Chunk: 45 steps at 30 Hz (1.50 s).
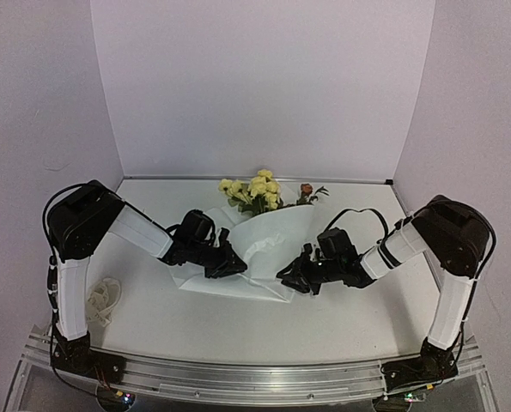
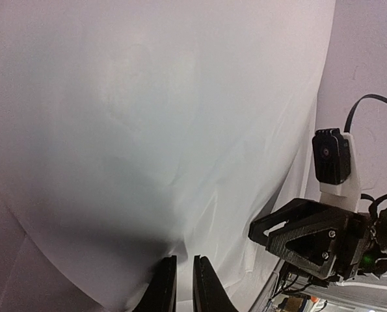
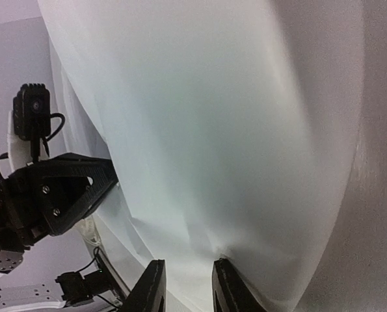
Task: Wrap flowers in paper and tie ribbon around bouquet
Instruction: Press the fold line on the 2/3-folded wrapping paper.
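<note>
The white paper [image 1: 264, 249] lies mid-table, folded up over the stems. The flowers [image 1: 255, 190], pale yellow with one orange-brown bloom [image 1: 307, 189], poke out at its far edge. My left gripper [image 1: 235, 266] sits low on the paper's left side. In the left wrist view its jaws [image 2: 183, 260] are nearly together, pinching a crease of paper [image 2: 167, 130]. My right gripper [image 1: 288, 276] is at the paper's near right edge. Its fingers [image 3: 188, 263] stand apart, the right fingertip [image 3: 222, 266] pressing a pucker into the paper [image 3: 200, 117]. The cream ribbon [image 1: 103, 298] lies in a loose heap at the near left.
White walls close the table at the back and on both sides. The aluminium rail [image 1: 255, 378] with both arm bases runs along the near edge. The two grippers face each other closely across the paper, each visible in the other's wrist view.
</note>
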Each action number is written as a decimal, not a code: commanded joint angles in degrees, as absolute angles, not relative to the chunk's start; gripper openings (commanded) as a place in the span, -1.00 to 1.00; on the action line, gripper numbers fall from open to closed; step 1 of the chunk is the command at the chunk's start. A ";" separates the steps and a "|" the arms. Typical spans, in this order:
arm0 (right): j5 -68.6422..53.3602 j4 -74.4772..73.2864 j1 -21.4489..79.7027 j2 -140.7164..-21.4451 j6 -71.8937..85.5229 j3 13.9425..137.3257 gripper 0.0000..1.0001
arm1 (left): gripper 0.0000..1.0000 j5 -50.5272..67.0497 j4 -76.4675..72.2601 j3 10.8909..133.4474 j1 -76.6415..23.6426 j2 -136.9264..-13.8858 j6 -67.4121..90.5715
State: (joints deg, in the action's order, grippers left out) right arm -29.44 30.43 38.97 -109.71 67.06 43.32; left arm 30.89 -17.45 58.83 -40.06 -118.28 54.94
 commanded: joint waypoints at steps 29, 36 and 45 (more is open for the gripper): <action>-19.87 45.22 41.64 -112.42 79.23 33.72 -0.50 | -0.83 30.17 -3.06 58.06 -38.43 -116.24 46.59; -16.69 45.92 44.93 -112.18 79.79 32.75 -0.51 | -0.82 29.20 -0.64 58.02 -38.41 -112.75 44.22; -15.66 43.18 45.57 -111.10 79.57 33.82 -0.52 | -0.53 29.69 -0.55 61.74 -41.06 -104.51 44.95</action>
